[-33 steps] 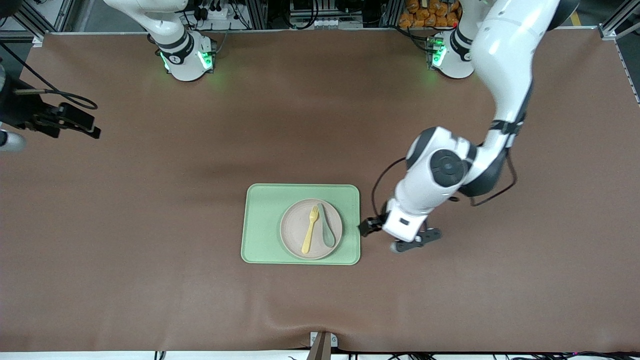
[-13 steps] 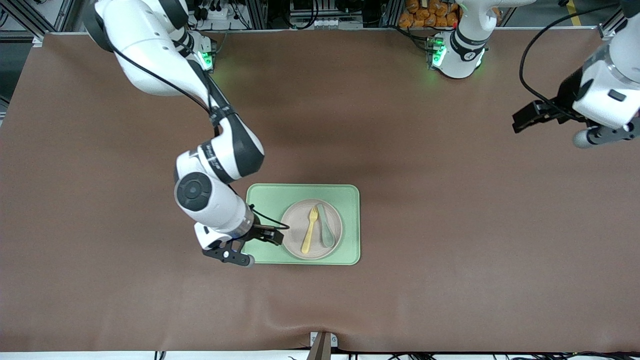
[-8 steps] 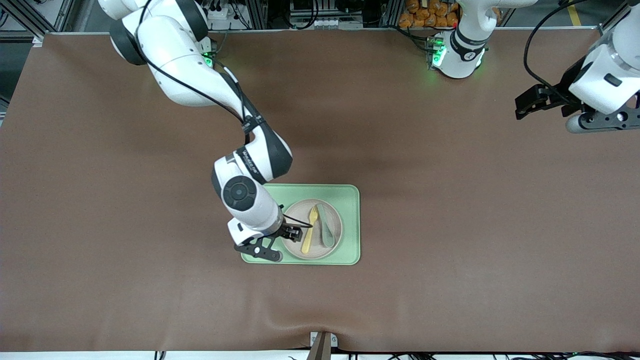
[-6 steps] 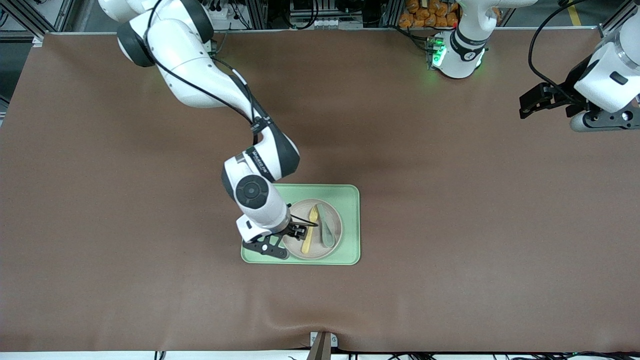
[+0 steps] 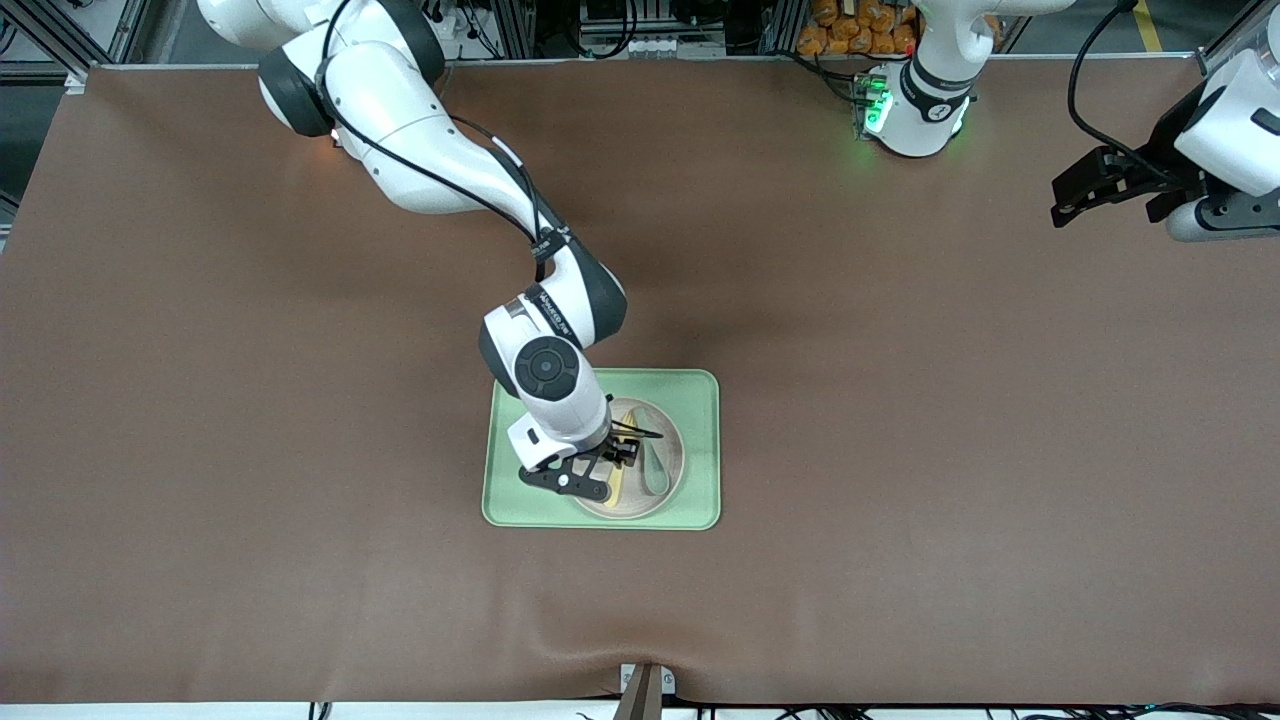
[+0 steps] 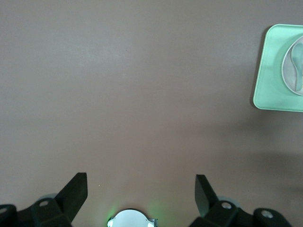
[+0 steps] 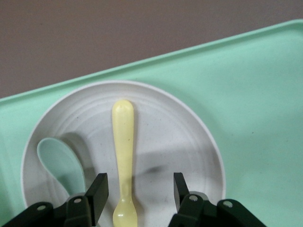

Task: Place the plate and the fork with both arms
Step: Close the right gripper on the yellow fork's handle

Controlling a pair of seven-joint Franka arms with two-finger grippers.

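The cream plate (image 5: pixel 640 503) sits on the light-green tray (image 5: pixel 700 400). The pale-yellow fork (image 5: pixel 614 492) lies on it beside a teal spoon (image 5: pixel 655 470). My right gripper (image 5: pixel 615 458) hangs low over the plate. In the right wrist view the right gripper (image 7: pixel 138 191) is open and empty, its fingers on either side of the fork (image 7: pixel 123 142) near the tine end, over the plate (image 7: pixel 180 137). My left gripper (image 5: pixel 1095 185) is open and empty, high over the table at the left arm's end. The left wrist view shows that gripper (image 6: pixel 139 189) over bare table.
The tray (image 7: pixel 255 94) fills much of the right wrist view, with the spoon (image 7: pixel 61 163) beside the fork. The left wrist view shows the tray (image 6: pixel 272 71) far off and the left arm's lit base (image 6: pixel 130 218). Brown table lies all around the tray.
The right arm has swung in from its end of the table, crossed the tray's edge and come down over the plate and fork. The left arm has drawn away to its end.
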